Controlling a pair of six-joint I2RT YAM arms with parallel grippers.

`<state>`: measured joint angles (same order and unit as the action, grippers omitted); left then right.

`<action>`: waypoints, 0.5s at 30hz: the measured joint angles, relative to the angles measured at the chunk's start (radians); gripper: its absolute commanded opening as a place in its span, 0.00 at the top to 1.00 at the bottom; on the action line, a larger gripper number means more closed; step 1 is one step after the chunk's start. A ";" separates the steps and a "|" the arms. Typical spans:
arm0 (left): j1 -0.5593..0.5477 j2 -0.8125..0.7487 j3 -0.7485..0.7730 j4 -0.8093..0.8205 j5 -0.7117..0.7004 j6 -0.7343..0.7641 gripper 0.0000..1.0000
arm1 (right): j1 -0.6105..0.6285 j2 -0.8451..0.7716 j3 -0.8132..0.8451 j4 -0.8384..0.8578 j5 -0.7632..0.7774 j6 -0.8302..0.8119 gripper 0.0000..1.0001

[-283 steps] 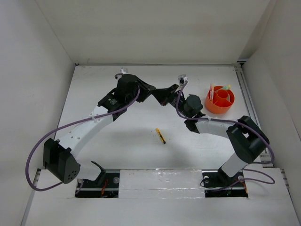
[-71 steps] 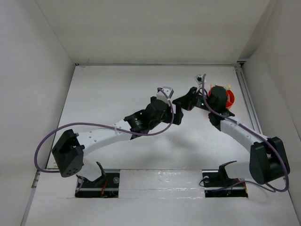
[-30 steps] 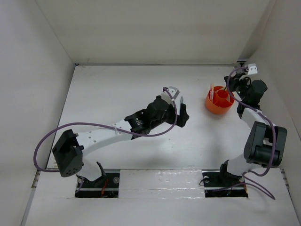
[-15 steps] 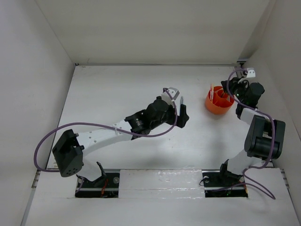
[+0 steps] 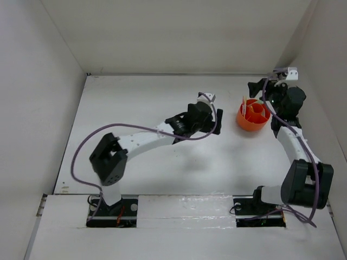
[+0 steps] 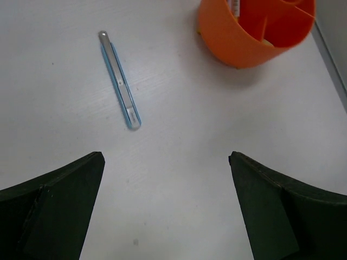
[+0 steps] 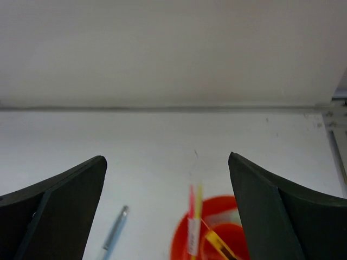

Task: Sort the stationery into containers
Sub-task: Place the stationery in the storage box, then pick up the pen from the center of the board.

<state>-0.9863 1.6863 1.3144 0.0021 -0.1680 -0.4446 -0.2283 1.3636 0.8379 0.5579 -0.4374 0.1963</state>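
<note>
walls [image 5: 179,32]: plain white, three sides | table [image 5: 135,168]: white, matte | light: even, soft shadows

A flat white tabletop [image 5: 135,173] sits between plain white enclosure walls [image 5: 179,38]; a grey metal rail [image 6: 339,54] edges its right side.

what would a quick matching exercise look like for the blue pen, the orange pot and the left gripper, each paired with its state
Things:
A. grey-blue pen
B. orange pot
C. left gripper

States:
1. open and empty
2. lying flat on the table
3. standing upright, divided into compartments

Pairs: A-2, B-3, C-1
</note>
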 measured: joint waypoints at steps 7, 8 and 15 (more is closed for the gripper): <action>0.021 0.418 0.494 -0.298 -0.056 -0.045 0.02 | 0.139 -0.170 0.240 -0.343 0.202 0.008 0.00; 0.022 0.471 0.557 -0.342 -0.062 -0.051 0.04 | 0.139 -0.192 0.241 -0.367 0.207 0.017 0.00; 0.055 0.683 0.756 -0.531 -0.088 -0.106 0.10 | 0.160 -0.261 0.196 -0.487 0.206 0.061 0.00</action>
<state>-0.9318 2.3692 2.0701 -0.5289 -0.2562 -0.5510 -0.0681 1.1027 1.0340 0.0711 -0.2310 0.2573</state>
